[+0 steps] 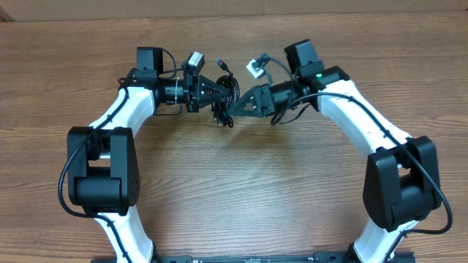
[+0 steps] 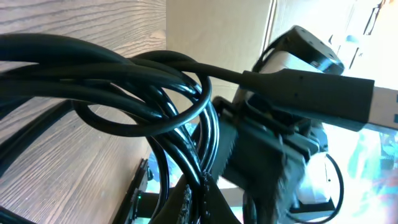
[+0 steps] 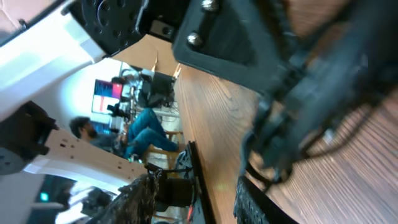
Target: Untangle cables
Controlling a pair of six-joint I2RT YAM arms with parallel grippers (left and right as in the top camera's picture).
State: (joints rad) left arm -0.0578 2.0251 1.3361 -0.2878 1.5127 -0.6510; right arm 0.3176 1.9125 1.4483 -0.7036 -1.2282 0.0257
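The cables (image 1: 225, 102) are a bundle of thin black cords at the middle back of the table, between the two grippers. One black plug end (image 1: 221, 66) sticks out behind the bundle. My left gripper (image 1: 221, 91) reaches in from the left and is shut on the bundle. In the left wrist view the looped cables (image 2: 143, 93) fill the frame above the closed fingers (image 2: 199, 199), with a black USB plug (image 2: 311, 93) at right. My right gripper (image 1: 231, 111) faces the bundle from the right. Its fingers (image 3: 196, 199) are spread apart, with blurred cable strands (image 3: 258, 155) just ahead.
The wooden table (image 1: 241, 183) stretches toward the front between the two arm bases. The right gripper's wrist camera sits just right of the bundle. The two grippers are very close together.
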